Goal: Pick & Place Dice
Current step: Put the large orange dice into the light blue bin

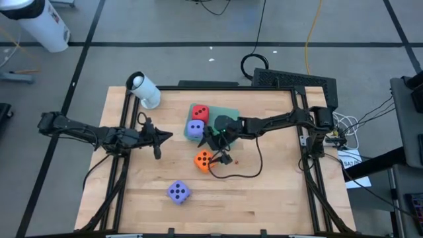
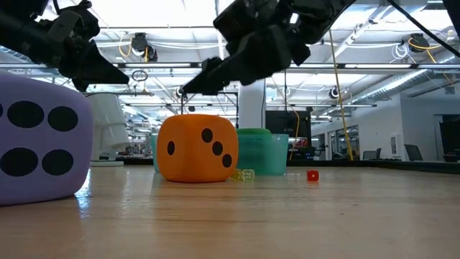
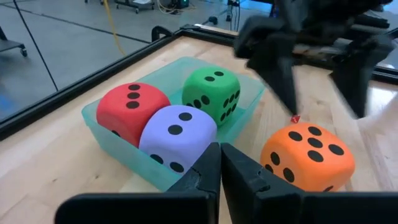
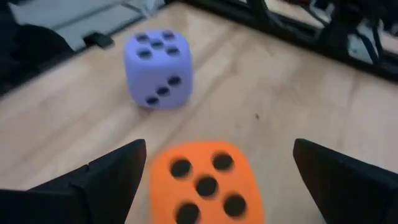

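The right hand (image 4: 214, 174) is hovering just above the orange die (image 4: 202, 183), fingers spread wide on either side of it and gripping nothing. The orange die (image 1: 203, 160) is sitting on the worktop (image 1: 277, 198), just in front of the tray (image 3: 112, 140). The tray is holding the red die (image 3: 132, 109), the green die (image 3: 211, 92) and one purple die (image 3: 177, 134). The second purple die (image 1: 178, 192) is lying alone near the front edge, well apart from both hands. The left hand (image 1: 158, 137) is waiting left of the tray, fingers pressed together and empty.
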Motion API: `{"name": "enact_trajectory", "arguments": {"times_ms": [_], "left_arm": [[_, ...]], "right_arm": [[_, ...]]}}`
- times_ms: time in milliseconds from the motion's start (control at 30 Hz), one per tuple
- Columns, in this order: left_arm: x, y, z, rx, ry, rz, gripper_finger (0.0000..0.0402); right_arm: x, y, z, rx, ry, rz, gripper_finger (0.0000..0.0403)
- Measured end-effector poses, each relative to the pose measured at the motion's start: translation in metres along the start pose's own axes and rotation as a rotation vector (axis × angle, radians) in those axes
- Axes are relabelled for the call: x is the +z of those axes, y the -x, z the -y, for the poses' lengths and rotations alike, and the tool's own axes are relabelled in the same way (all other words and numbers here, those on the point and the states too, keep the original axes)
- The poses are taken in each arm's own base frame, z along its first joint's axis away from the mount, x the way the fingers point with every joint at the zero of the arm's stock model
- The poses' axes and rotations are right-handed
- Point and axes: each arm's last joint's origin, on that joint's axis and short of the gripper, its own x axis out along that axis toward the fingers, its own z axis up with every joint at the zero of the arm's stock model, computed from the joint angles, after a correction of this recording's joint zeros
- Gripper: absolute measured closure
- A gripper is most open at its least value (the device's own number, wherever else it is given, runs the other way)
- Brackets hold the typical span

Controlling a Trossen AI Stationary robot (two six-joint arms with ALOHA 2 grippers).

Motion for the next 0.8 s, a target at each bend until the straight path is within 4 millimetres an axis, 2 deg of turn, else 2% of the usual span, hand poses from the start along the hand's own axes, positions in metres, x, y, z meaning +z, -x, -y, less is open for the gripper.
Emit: {"name": "enact_trajectory", "arguments": {"times_ms": [433,800], "left_arm": [[0.000,0.000,0.000,0.004,-0.008,0.001,0.0376],[0.000,0.000,0.000,0.006,-0.008,0.001,0.0376]], "right_arm": [[-0.032,-0.028,0.000,0.062,-0.062,-0.054,0.0003],[-0.032,-0.031,-0.004,0.070,-0.054,-0.057,0.0003]]}}
